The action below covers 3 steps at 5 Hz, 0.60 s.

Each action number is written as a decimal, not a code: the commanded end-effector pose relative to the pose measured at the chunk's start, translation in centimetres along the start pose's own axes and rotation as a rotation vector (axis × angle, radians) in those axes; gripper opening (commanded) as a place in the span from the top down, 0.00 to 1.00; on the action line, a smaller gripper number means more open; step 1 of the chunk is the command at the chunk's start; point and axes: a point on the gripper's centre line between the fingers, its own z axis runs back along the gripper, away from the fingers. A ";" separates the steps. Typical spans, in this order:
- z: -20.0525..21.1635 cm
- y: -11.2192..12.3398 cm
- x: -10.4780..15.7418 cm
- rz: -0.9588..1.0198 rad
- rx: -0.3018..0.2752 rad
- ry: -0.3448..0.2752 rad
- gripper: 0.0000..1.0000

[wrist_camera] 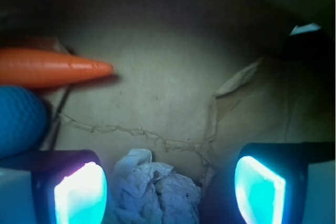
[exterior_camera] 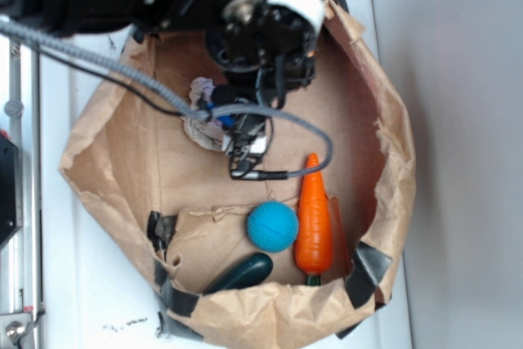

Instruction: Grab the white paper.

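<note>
Well, the gripper (wrist_camera: 169, 187) hung low inside the brown paper bag (exterior_camera: 359, 112), jaws apart, the white paper (wrist_camera: 155, 190) sitting between them on the bag floor. The risk — closing could pinch only a loose fold, and the wad might slip free on lifting.

The brown paper bag (exterior_camera: 245, 153) is seen from overhead; its floor (wrist_camera: 168, 77) is viewed closely from the wrist; the carrot (exterior_camera: 315, 218) is shared.
</note>
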 end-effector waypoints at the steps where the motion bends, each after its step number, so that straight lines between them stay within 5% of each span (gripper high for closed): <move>1: -0.9 0.8 -2.0 -0.073 0.039 -0.013 0.00; 2: -0.6 0.7 -2.1 -0.045 0.028 -0.023 1.00; 3: -0.6 0.9 -1.8 -0.020 0.022 -0.024 1.00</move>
